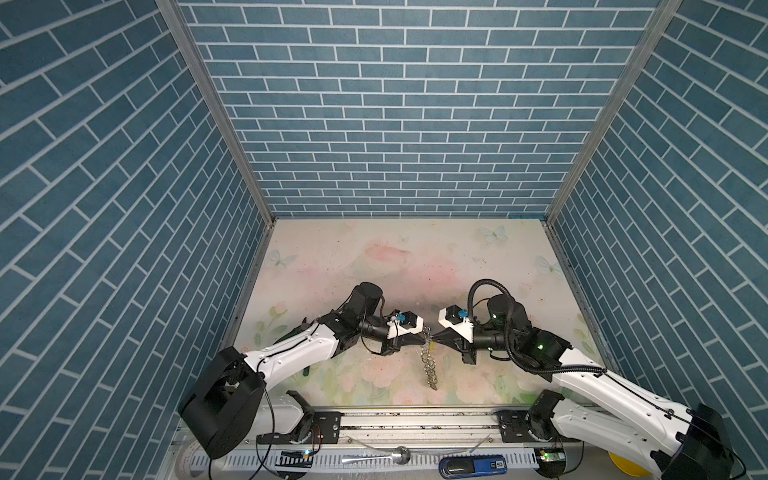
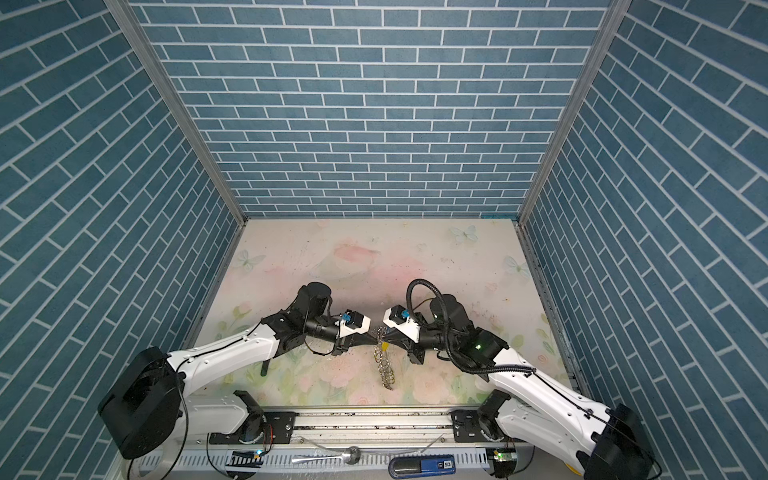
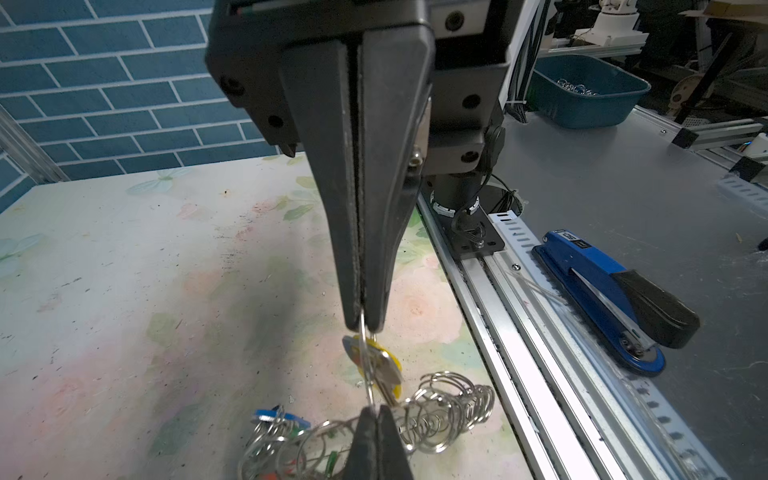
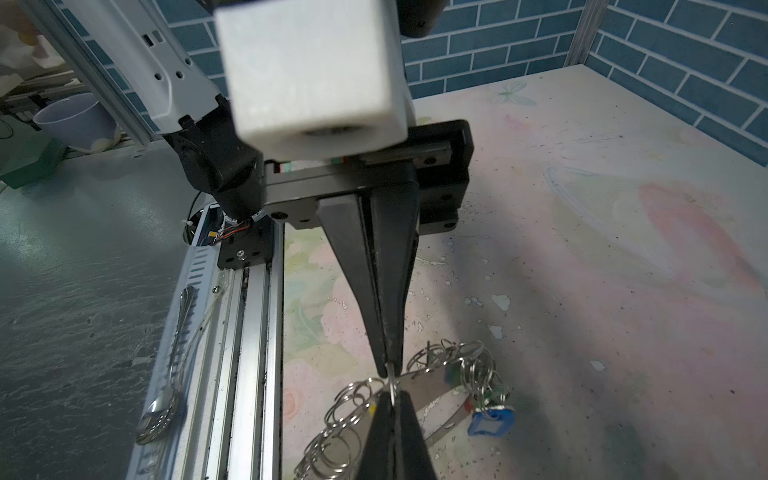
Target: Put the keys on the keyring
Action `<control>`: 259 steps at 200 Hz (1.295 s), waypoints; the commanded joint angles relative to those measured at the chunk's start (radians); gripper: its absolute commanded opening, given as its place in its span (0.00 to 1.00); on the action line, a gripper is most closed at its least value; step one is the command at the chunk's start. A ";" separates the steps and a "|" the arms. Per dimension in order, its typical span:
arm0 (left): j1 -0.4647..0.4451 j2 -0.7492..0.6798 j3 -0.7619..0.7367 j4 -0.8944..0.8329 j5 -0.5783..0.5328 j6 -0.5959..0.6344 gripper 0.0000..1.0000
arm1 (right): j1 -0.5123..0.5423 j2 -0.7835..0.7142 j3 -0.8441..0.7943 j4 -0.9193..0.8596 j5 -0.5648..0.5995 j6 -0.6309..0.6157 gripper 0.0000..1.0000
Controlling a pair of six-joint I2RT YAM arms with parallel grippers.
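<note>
Pinching one small ring (image 3: 365,357) tip to tip: left claw (image 3: 362,323), right claw (image 4: 389,365), both clenched. Yellow key (image 3: 388,374) dangles off it; keyring (image 1: 429,365) trails down onto table (image 1: 374,257) between arms. Best play: firm grips, rotate key along coil, no yanking.

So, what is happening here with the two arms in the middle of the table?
The two arms meet tip to tip above the table. The left gripper and the right gripper are both shut on one small silver ring, from opposite sides. A key with a yellow tag hangs at that ring. The rest of the keyring, a chain of silver rings, trails below them, with a blue-tagged key in it. Whether that yellow one is fully threaded cannot be told.
</note>
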State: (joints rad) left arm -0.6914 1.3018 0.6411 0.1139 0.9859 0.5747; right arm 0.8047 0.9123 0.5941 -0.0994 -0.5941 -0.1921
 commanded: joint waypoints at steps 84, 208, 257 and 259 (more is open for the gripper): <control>0.004 0.007 -0.002 -0.054 -0.015 0.006 0.00 | -0.002 0.020 0.037 0.003 -0.022 -0.025 0.00; 0.004 0.010 -0.006 -0.054 -0.004 0.013 0.00 | -0.001 0.001 0.030 -0.018 -0.013 -0.057 0.00; 0.006 0.017 0.003 -0.078 0.017 0.034 0.00 | -0.002 0.021 0.028 -0.023 -0.019 -0.095 0.00; 0.006 0.019 0.004 -0.080 0.018 0.034 0.00 | -0.002 0.022 0.028 -0.023 -0.019 -0.097 0.00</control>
State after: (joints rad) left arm -0.6914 1.3018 0.6411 0.1085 0.9951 0.5842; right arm 0.8047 0.9260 0.6014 -0.1066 -0.6044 -0.2111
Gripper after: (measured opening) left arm 0.049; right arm 0.047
